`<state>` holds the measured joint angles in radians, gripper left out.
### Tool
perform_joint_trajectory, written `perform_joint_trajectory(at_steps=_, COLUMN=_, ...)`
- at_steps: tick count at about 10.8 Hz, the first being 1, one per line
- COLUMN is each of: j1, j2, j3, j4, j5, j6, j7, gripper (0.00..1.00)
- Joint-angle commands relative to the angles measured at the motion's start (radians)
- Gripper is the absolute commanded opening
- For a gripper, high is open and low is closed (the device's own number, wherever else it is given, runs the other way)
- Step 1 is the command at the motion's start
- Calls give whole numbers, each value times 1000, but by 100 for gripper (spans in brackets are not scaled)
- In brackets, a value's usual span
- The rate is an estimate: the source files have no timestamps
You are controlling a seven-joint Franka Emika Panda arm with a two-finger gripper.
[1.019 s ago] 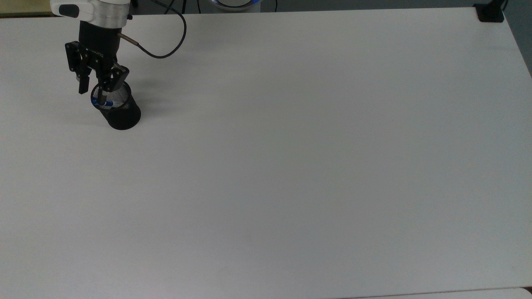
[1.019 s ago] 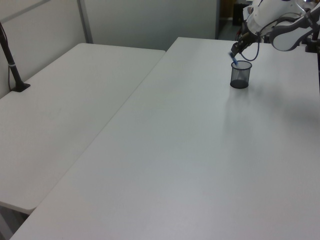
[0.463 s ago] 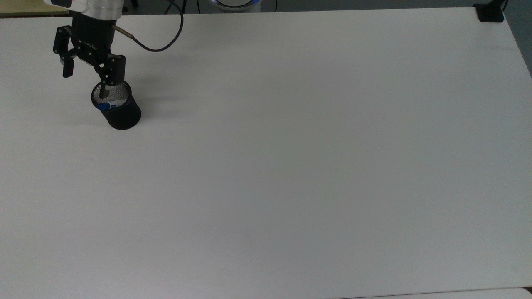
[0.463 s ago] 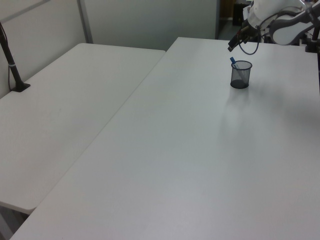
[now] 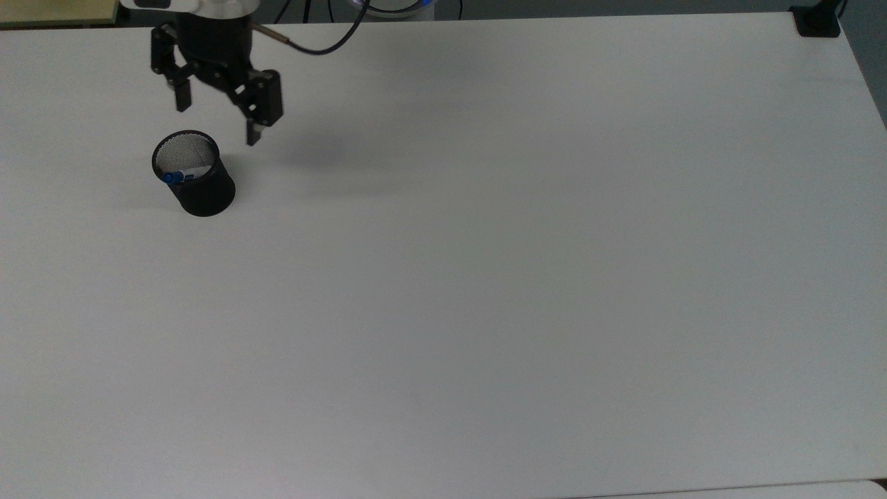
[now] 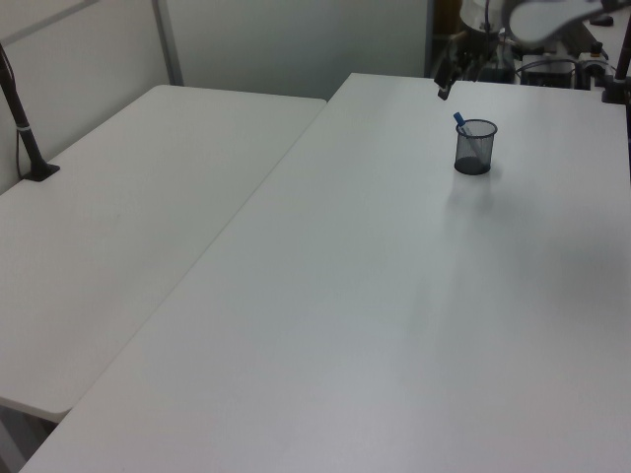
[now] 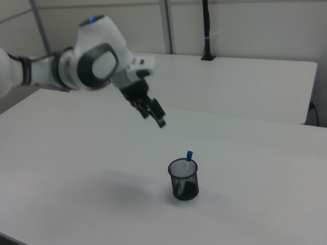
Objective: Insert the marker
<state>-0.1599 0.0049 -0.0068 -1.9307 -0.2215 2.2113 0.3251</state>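
We see the marker standing in the mesh cup on the table; gripper spread, empty, raised beside the cup.

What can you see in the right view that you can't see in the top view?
The right view alone shows the marker standing in the mesh cup, its blue end poking above the rim, and the arm's big white joints. The top view alone looks down into the cup, where the marker leans against the wall, and shows the gripper open. Both show the cup on the white table, with the gripper up and away from it.
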Motion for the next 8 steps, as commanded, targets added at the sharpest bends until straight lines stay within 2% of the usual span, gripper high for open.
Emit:
perform_joint_trajectory(at_steps=1, j1=132, j2=-8, j3=-10, j4=180, j5=154, j6=-382, j7=-153, gripper=100)
perform_joint_trajectory(at_steps=2, j1=179, j2=-12, j3=-16, j4=206, j5=154, j6=-447, j7=-161, gripper=100)
perform_joint_trajectory(at_steps=4, j1=255, j2=-14, j3=-45, j4=216, j5=151, j6=-476, j7=-169, gripper=100)
perform_joint_trajectory(at_steps=6, j1=270, j2=-28, j3=-56, j4=268, j5=156, j6=-595, j7=-219, gripper=100)
perform_joint_trajectory(at_steps=8, j1=266, j2=-29, j3=-58, j4=295, j5=171, j6=-611, j7=-242, gripper=100)
